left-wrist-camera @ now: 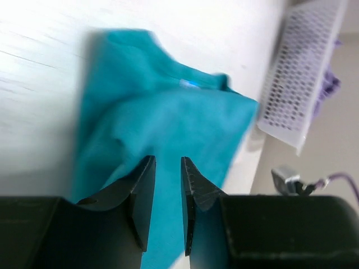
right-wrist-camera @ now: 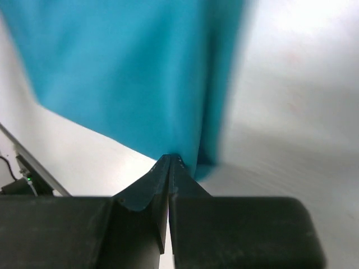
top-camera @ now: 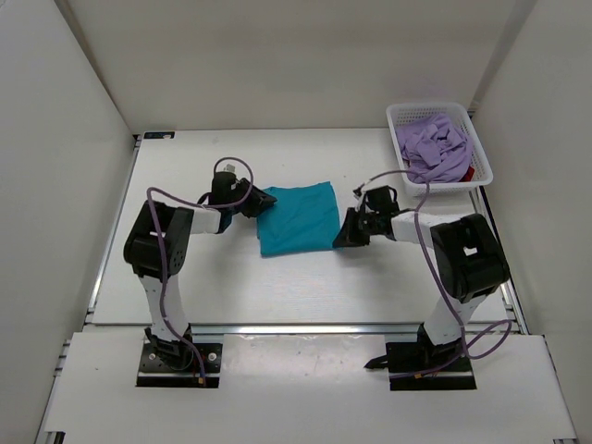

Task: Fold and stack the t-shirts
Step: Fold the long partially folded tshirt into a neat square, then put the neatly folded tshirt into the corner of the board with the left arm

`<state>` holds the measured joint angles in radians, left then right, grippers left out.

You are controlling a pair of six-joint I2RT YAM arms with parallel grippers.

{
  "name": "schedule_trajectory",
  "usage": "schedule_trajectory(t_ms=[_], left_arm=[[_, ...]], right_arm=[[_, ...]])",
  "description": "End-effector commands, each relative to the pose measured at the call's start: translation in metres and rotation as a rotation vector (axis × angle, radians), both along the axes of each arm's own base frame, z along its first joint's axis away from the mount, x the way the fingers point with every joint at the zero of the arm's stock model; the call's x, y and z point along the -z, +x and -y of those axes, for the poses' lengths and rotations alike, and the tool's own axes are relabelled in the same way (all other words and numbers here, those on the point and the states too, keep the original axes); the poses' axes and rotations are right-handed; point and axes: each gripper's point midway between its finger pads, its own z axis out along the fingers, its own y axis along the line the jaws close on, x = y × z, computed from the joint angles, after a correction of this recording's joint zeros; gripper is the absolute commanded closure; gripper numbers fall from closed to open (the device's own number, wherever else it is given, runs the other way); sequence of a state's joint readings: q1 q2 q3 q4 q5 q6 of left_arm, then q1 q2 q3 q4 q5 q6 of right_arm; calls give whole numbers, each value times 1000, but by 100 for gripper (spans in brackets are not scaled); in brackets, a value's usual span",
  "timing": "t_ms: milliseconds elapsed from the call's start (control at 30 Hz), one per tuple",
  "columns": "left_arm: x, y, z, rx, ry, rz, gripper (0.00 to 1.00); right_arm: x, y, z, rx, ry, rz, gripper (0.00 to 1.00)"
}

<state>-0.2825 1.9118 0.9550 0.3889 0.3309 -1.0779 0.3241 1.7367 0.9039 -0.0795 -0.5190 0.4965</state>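
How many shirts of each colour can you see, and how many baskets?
Teal t-shirt: 1
Lavender t-shirt: 1
Dark red t-shirt: 1, only a sliver showing in the basket
White basket: 1
Total: 4

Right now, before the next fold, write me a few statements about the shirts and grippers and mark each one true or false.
1. The teal t-shirt lies on the table between the left gripper and the right gripper. True.
2. The lavender t-shirt lies flat on the table. False: it sits bunched in the white basket.
3. The right gripper's jaws are wide open. False: they are shut, tips at the teal t-shirt's edge.
4. The left gripper's jaws stand apart. True.
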Motion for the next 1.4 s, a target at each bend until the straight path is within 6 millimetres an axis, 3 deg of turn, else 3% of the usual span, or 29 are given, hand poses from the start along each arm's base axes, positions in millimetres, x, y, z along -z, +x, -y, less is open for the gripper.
schedule_trajectory(t_ms=[0, 100, 167, 267, 300, 333, 400, 500, 567, 667, 767, 867, 1067, 1133, 1200, 1233, 1300, 1367], left_arm=[[11, 17, -18, -31, -1, -35, 65], [10, 27, -21, -38, -28, -18, 65], [-1, 31, -18, -23, -37, 24, 65], [-26, 30, -18, -14, -52, 78, 63], [-45, 29, -16, -4, -67, 124, 62], [-49, 28, -21, -13, -56, 139, 61], [-78, 19, -25, -15, -31, 207, 58], [-79, 2, -46, -67, 61, 215, 55], [-69, -6, -64, -109, 152, 190, 54], [-34, -23, -90, -136, 263, 110, 46], [1, -41, -94, -82, 278, 21, 40], [23, -49, -76, 43, 268, -22, 33], [37, -44, -40, 191, 296, -23, 25], [40, -39, -29, 204, 281, -26, 29], [54, -38, -17, 232, 260, -55, 45], [48, -31, -7, 249, 251, -21, 49], [44, -25, 8, 263, 213, -3, 69], [30, -11, 26, 257, 178, 52, 83]], right_arm=[[-2, 7, 12, 51, 38, 58, 100], [15, 3, 20, 59, 24, 13, 100], [18, 2, 20, 54, 24, 6, 100], [8, 5, 19, 52, 41, 34, 100], [6, 5, 19, 51, 44, 42, 100], [1, 4, 17, 47, 56, 58, 100], [-8, 1, 11, 43, 80, 82, 98], [-25, -8, 3, 42, 122, 131, 90], [-29, -13, -3, 35, 138, 164, 85], [-23, -35, -6, 26, 155, 163, 73], [-21, -49, -7, 16, 147, 186, 60], [-21, -59, -4, 19, 133, 213, 53], [-23, -66, -1, -3, 156, 237, 50], [-21, -66, 3, 4, 159, 244, 50], [-25, -65, 0, -6, 181, 249, 51], [-22, -66, -1, -11, 182, 245, 52], [-21, -67, -3, -23, 192, 240, 53], [-21, -68, -6, -42, 199, 237, 54]])
